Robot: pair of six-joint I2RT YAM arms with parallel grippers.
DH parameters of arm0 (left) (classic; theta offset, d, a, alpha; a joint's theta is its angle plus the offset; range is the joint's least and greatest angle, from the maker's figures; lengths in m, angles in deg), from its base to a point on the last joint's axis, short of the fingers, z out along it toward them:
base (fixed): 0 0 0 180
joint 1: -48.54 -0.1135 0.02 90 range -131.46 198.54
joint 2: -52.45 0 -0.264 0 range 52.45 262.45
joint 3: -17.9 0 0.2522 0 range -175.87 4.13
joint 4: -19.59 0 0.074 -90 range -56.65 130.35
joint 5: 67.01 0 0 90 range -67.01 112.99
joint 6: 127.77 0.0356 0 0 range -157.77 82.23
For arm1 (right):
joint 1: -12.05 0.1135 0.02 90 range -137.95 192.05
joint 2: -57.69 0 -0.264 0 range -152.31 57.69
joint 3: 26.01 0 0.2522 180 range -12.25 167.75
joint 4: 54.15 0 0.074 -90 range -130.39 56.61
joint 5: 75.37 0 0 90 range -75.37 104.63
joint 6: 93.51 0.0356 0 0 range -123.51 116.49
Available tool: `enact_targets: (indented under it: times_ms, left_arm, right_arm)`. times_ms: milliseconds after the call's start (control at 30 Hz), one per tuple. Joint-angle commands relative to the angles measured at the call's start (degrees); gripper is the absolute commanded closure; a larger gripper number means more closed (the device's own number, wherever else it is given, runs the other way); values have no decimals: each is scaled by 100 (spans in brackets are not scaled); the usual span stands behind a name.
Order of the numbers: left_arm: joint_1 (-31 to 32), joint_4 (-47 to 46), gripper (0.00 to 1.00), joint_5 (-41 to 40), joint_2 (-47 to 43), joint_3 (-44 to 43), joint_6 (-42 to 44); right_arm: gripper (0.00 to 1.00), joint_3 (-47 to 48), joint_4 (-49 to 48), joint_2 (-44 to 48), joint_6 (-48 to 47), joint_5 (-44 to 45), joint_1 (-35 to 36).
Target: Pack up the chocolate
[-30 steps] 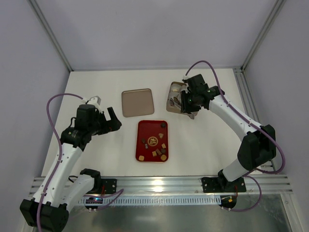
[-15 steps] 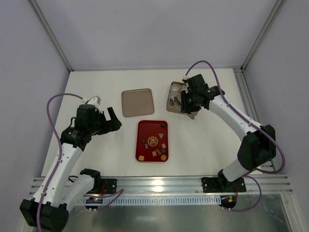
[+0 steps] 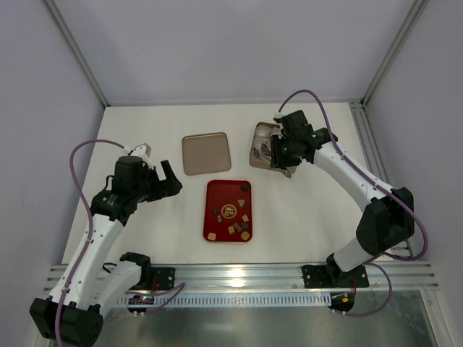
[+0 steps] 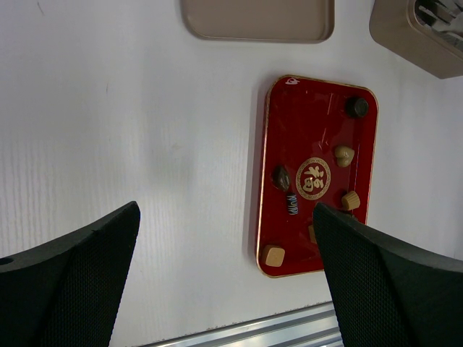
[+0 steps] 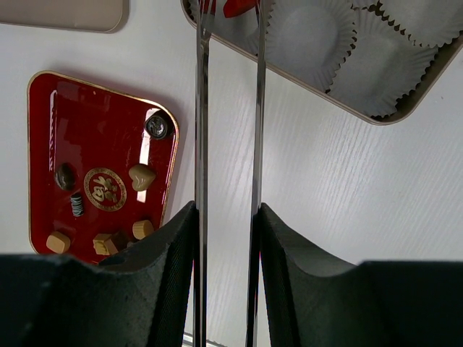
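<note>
The chocolate lies as several small dark and tan pieces on the red tray. In the left wrist view I see a tan heart and a dark round piece. My right gripper is shut on metal tongs, one blade against each finger. The blades reach to the edge of the tan box of white paper cups. Something red shows between the tips. My left gripper hangs open, holding nothing, over the table left of the tray.
A flat tan lid lies beyond the red tray, left of the box. The metal rail runs along the near table edge. The cage posts stand at the far corners.
My right gripper with the tongs has stayed in place over the box. The left arm and the pieces on the tray have not moved.
</note>
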Motion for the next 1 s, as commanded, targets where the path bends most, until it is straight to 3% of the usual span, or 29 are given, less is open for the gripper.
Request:
enact_targets:
  times_ms: [0,267,767,967]
  left_arm:
    - [14,-80,0,8,-83,-7,-25]
    - [14,-89,0,52,-109,-7,-16]
    - [23,-116,1,246,-223,-7,1]
    - [14,-133,0,342,-267,-7,2]
  right_arm:
    - [60,282,-57,334,22,4,-36]
    - [60,501,31,431,57,-48,-370]
    - [59,-70,-504,519,628,92,-3022]
    - [59,-105,-847,71,760,215,-3446]
